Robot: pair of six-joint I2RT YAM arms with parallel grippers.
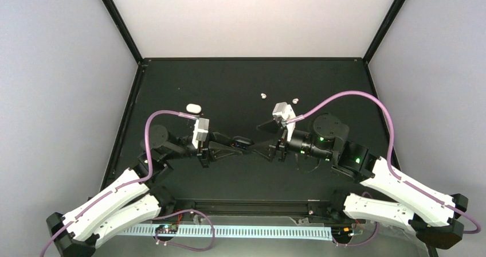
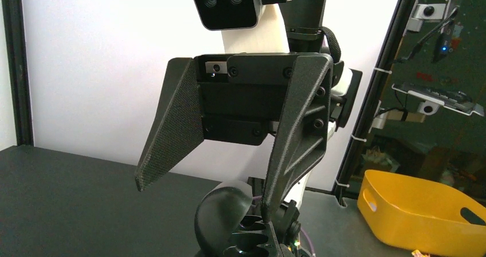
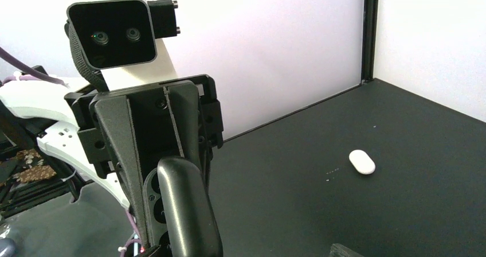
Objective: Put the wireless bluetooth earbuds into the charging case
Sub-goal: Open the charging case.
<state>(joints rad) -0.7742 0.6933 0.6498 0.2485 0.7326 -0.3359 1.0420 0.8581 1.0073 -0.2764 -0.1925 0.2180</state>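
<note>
Two white earbuds [image 1: 263, 95] on bench [image 1: 229, 79] beyond black charging case [image 3: 184, 206], white pod [image 1: 193, 107] beyond-left of it. Case clamped in left end effector [image 1: 237, 143]; right end effector [image 1: 261, 136] gaping, empty, facing it. Case interior indistinct.

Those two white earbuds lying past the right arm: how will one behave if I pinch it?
The white earbuds look rounded and tiny, so one would probably roll or skid if nudged. Far smaller than the right gripper and its fingers, it may squirt out of an off-centre pinch. Likely very light, too.
</note>
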